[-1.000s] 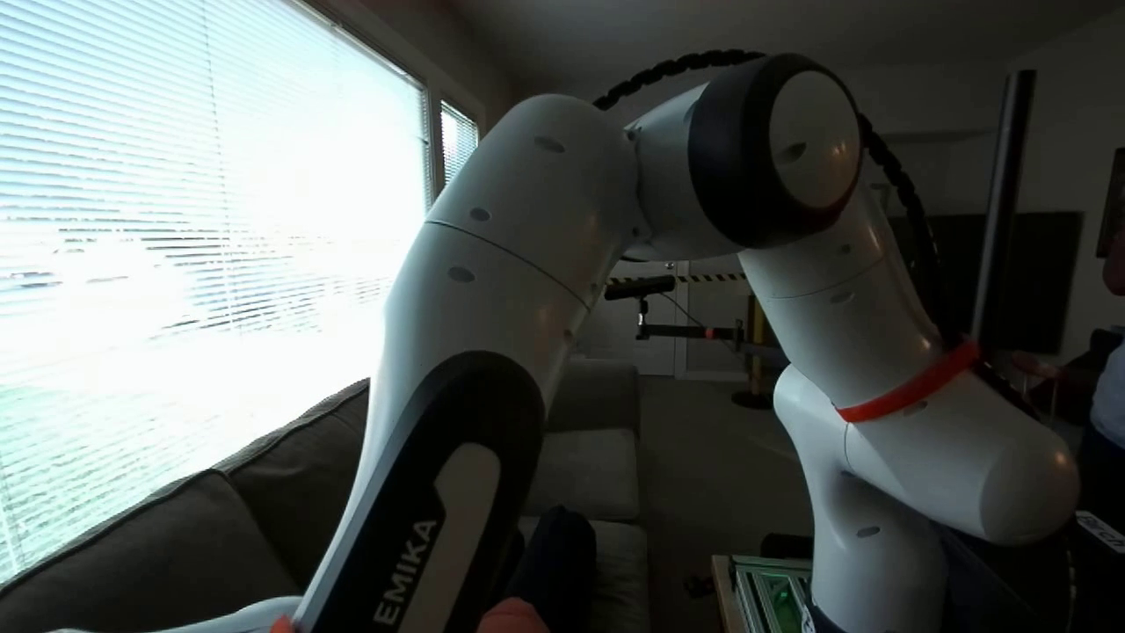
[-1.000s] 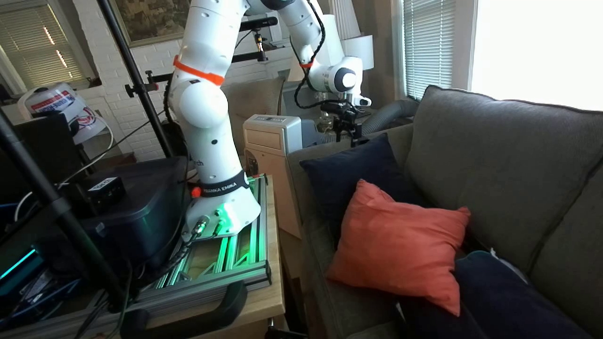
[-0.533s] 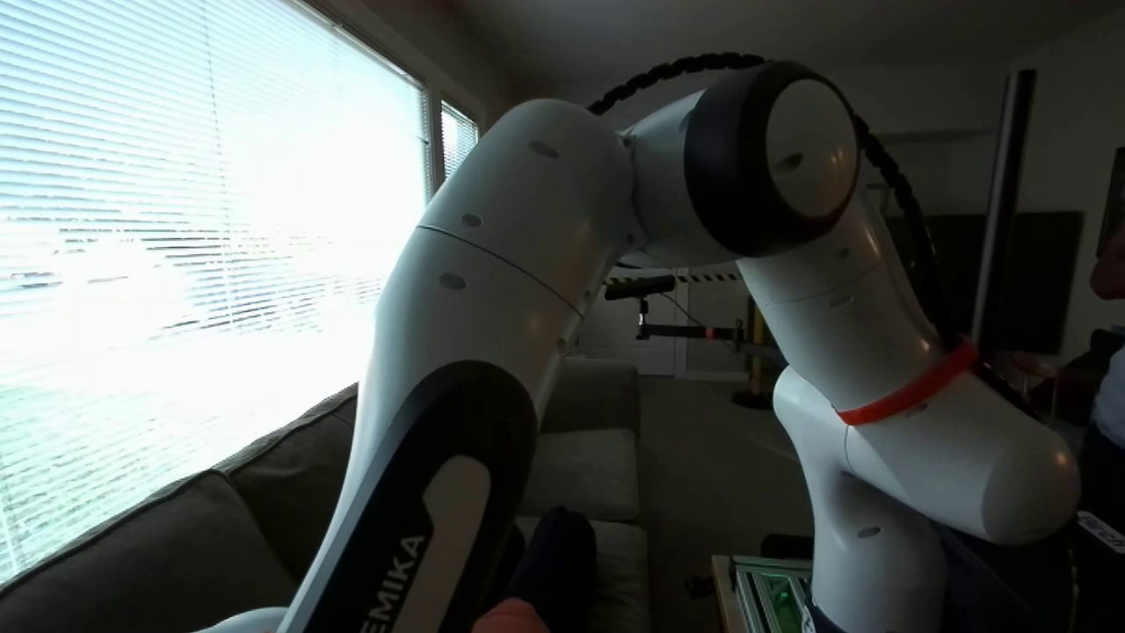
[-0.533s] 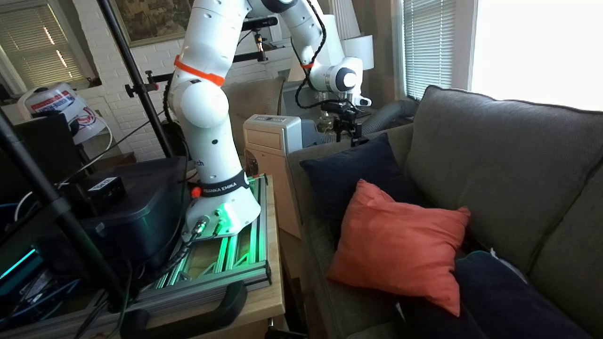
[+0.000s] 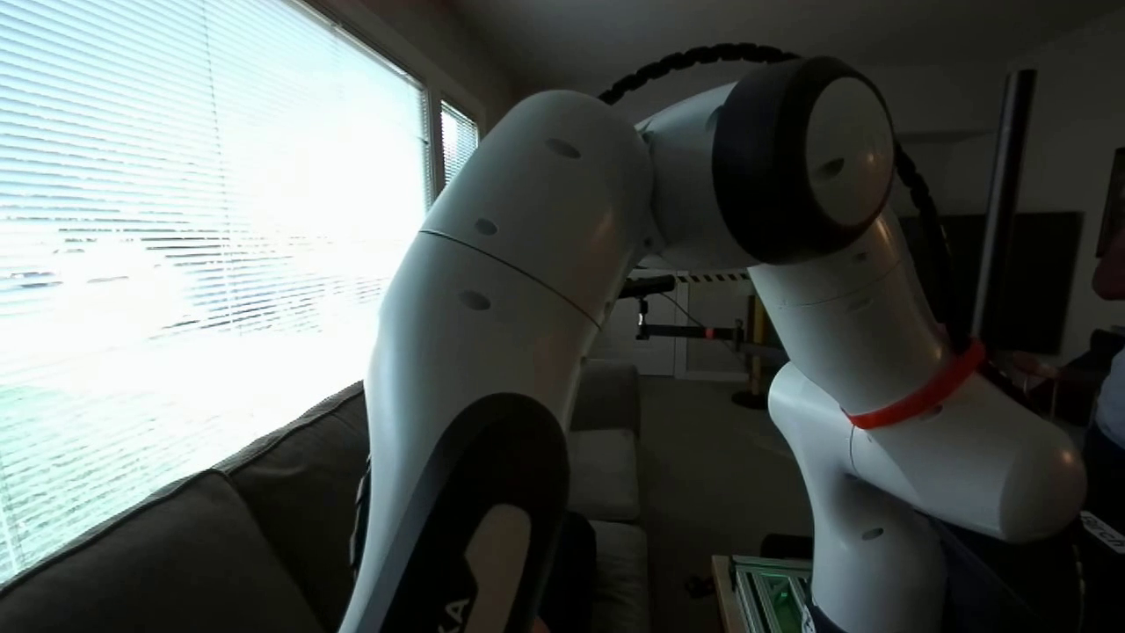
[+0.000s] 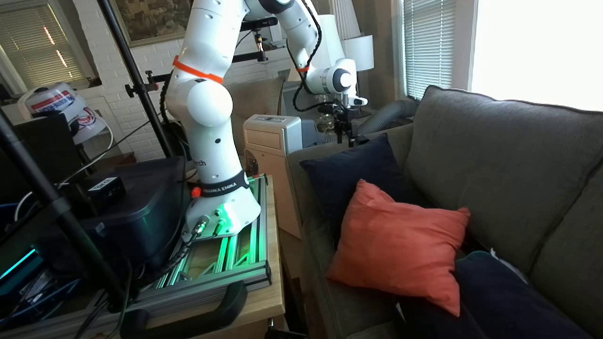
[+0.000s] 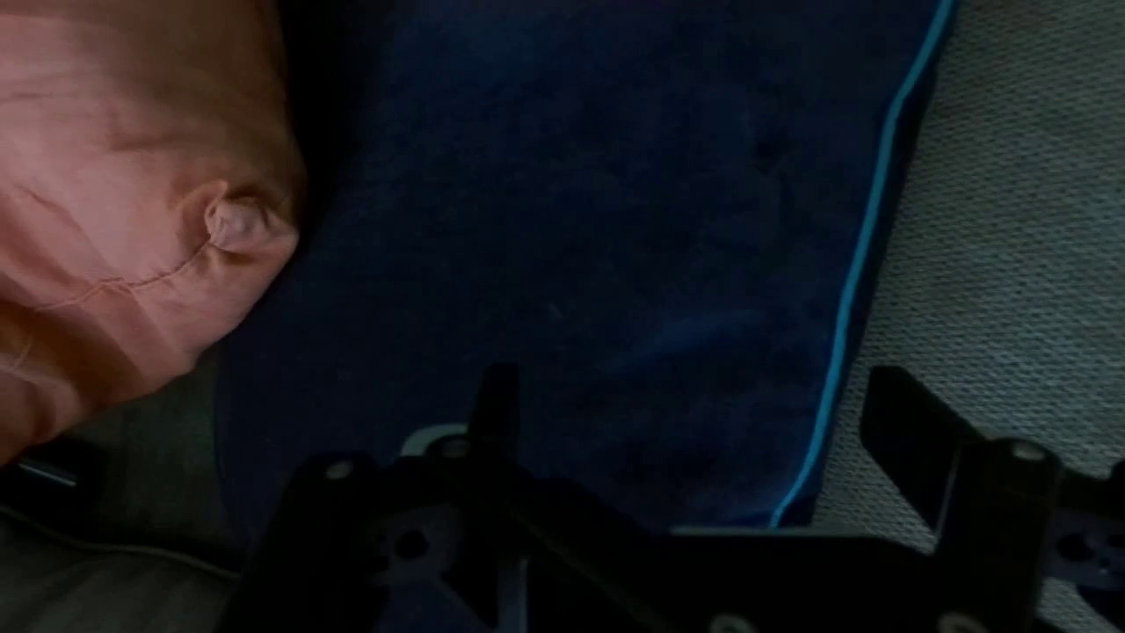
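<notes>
A gripper, spread wide and holding nothing, faces a navy pillow that stretches up the wrist view, its blue-trimmed edge showing between the jaws.

A dark navy pillow, edged in bright blue along one side and faintly creased, leans in the corner of the grey sofa, a coral pillow partly in front of it.

Blue pillow: matt cloth. Orange pillow: smooth cloth. Sofa: rough weave. Arm: glossy plastic. Table: wood.
</notes>
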`<control>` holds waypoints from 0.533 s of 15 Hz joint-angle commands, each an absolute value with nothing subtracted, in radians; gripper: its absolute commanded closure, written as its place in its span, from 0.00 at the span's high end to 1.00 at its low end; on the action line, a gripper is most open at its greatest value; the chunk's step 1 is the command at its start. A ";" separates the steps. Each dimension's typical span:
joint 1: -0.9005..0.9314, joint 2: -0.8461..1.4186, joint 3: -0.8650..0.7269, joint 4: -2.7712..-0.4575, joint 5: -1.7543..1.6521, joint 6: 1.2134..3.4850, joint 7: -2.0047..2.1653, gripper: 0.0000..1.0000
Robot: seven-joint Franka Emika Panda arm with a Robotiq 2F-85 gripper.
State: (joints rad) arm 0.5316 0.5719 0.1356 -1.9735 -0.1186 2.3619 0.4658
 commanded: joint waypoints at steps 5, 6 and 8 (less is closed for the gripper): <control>0.626 0.591 0.075 -2.010 -0.193 2.415 0.695 1.00; 0.630 0.589 0.074 -2.024 -0.188 2.440 0.722 1.00; 0.646 0.588 0.062 -2.054 -0.189 2.504 0.784 1.00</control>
State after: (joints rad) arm 0.6171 0.5870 0.0869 -2.0087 -0.1660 2.4141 0.6887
